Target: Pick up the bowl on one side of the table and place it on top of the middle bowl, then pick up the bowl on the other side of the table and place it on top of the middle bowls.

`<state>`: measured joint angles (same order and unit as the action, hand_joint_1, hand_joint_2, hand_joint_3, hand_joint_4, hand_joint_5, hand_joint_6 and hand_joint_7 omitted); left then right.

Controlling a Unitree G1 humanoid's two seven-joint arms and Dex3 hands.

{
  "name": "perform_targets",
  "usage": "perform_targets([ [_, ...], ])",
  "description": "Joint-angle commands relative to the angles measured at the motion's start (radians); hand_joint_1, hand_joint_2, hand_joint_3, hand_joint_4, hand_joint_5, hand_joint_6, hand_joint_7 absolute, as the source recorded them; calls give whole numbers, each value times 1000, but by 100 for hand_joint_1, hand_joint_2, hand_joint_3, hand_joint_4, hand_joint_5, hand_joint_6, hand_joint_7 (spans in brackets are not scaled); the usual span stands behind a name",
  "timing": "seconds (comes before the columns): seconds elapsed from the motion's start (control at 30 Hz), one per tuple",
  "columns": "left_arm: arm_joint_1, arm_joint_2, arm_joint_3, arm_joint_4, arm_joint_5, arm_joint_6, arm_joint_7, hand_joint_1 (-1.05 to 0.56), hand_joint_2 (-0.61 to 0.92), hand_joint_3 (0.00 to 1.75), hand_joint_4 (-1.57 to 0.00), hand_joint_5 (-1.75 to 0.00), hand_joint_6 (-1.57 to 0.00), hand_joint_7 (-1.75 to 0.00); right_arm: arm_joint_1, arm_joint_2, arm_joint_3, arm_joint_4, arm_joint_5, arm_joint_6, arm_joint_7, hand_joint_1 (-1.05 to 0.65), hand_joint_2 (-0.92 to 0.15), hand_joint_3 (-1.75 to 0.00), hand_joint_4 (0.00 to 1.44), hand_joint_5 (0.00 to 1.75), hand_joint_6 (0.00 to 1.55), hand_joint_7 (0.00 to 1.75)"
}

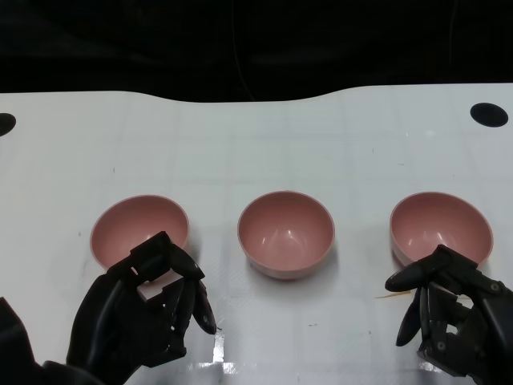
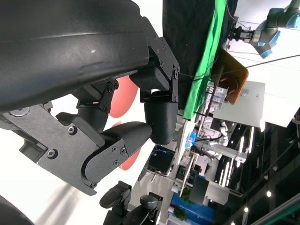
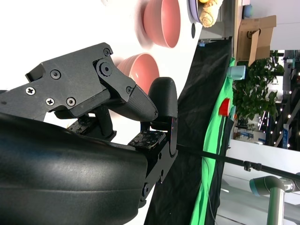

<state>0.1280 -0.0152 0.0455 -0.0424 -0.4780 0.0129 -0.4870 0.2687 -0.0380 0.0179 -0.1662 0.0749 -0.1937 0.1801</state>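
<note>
Three pink bowls stand in a row on the white table point(image 1: 256, 136): the left bowl point(image 1: 139, 227), the middle bowl point(image 1: 286, 233) and the right bowl point(image 1: 441, 228). My left hand point(image 1: 144, 313) hovers at the near rim of the left bowl, fingers loosely arched, holding nothing. My right hand point(image 1: 453, 317) sits just before the right bowl's near rim, also holding nothing. In the right wrist view the middle bowl shows past the fingers point(image 3: 161, 101), with the left bowl beyond. In the left wrist view, pink bowl surface point(image 2: 123, 96) shows behind the fingers point(image 2: 159, 122).
Two black round marks lie at the table's far corners, one on the right point(image 1: 489, 114) and one on the left point(image 1: 4, 124). The table's far edge meets a black backdrop. A purple dish point(image 3: 199, 11) with something on it lies beyond the table.
</note>
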Motion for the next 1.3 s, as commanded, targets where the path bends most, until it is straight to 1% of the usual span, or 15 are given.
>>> perform_targets([
  [0.03,1,12,6,0,4,-7,-4,-28,42,117,-78,-167,-72,-146,5,-12,-4,-8,1,-2,-1,-12,-47,-119,78,164,72,133],
  [0.73,-7,14,9,10,5,-14,-12,-28,41,119,-77,-169,-70,-147,-4,-10,-5,2,4,-9,4,-12,-47,-120,78,164,73,132],
  [0.87,-6,12,9,9,4,-14,-11,-27,42,119,-77,-168,-71,-147,-3,-8,-8,0,9,-7,2,-11,-48,-119,76,158,71,128],
  [0.97,-5,12,7,7,8,-17,-10,-28,41,120,-77,-168,-70,-148,-5,-9,-11,-2,0,-10,-6,-12,-52,-108,66,148,66,116],
  [1.0,-5,12,8,7,7,-16,-10,-28,41,120,-77,-168,-70,-148,-7,-13,-11,-2,-13,-16,-11,-12,-52,-105,61,142,61,108],
  [1.07,-6,12,8,8,2,-14,-14,-28,41,120,-77,-168,-70,-148,-11,-27,-11,3,-59,-39,-24,-12,-52,-101,56,133,55,99],
  [1.1,-7,12,8,9,2,-14,-15,-28,41,120,-77,-168,-70,-147,-12,-32,-11,4,-79,-44,-31,-15,-53,-94,51,125,51,90],
  [1.13,-6,12,8,10,2,-15,-15,-28,41,119,-77,-168,-71,-147,-13,-37,-12,4,-101,-48,-41,-17,-55,-87,50,120,49,84],
  [1.2,-6,11,8,8,4,-15,-12,-28,41,119,-78,-168,-71,-146,-15,-44,-14,1,-123,-52,-52,-21,-64,-66,46,102,45,67],
  [1.23,-5,10,7,8,4,-15,-11,-29,41,118,-78,-168,-71,-146,-16,-50,-16,1,-129,-56,-52,-22,-70,-53,43,97,44,61],
  [1.27,-5,11,7,8,6,-16,-11,-28,41,118,-78,-168,-71,-146,-19,-57,-18,2,-134,-64,-52,-24,-76,-41,39,93,41,53],
  [1.3,-5,11,6,7,7,-16,-11,-29,41,118,-78,-168,-71,-147,-21,-64,-21,3,-137,-69,-49,-28,-84,-24,32,86,38,43],
])
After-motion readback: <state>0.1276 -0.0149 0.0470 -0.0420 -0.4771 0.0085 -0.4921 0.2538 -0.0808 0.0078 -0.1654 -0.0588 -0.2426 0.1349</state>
